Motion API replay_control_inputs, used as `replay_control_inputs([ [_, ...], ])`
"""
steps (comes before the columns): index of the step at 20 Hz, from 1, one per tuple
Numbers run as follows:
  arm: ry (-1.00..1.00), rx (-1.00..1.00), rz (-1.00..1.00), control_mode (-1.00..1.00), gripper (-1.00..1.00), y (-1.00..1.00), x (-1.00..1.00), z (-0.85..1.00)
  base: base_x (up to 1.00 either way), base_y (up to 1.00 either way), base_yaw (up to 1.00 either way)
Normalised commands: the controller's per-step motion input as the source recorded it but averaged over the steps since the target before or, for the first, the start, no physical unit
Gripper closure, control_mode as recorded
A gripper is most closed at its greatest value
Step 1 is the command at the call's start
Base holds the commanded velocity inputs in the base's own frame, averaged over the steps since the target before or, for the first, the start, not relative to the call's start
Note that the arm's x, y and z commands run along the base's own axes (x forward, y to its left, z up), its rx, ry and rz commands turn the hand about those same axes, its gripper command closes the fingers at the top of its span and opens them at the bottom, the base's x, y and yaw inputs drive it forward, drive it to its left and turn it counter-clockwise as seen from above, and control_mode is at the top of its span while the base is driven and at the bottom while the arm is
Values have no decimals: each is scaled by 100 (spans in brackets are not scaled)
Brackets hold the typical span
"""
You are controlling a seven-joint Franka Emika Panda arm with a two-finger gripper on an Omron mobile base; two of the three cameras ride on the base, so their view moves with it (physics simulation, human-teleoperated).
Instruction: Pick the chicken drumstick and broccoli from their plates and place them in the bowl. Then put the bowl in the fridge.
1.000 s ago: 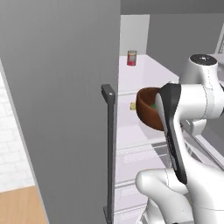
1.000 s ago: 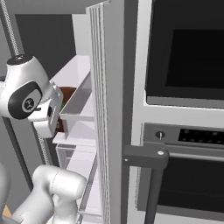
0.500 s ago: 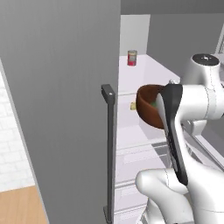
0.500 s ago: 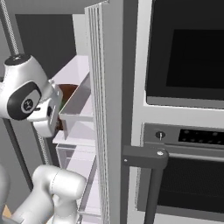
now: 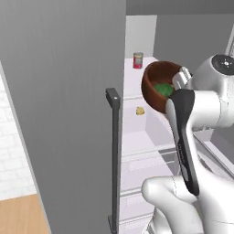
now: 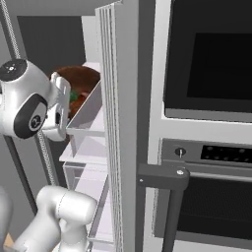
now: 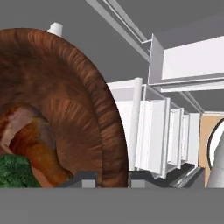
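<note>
Bowl [image 5: 157, 87] held up at the open fridge [image 5: 68, 105]
Gripper [image 7: 113, 178] clamped on its rim; broccoli [image 5: 163, 89] and chicken drumstick [image 7: 30, 144] lie inside, shelves just beyond

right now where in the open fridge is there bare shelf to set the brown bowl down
The white shelf is bare between the small red can at the back and its front edge; the shelf below also looks bare but for the small yellowish lump. It is crowded on the right, where the deep reddish-brown wooden bowl, with the green broccoli inside, hangs beside the robot's arm.
</note>
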Motion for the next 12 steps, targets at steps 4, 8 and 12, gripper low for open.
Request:
replay_control_inputs([
  [4,0,7,0,-100,100,-3,73,31,0,0,0],
  [8,0,1,0,-100,100,-1,68,8,0,0,0],
  [12,-1,0,0,-100,100,0,66,0,0,0,0],
])
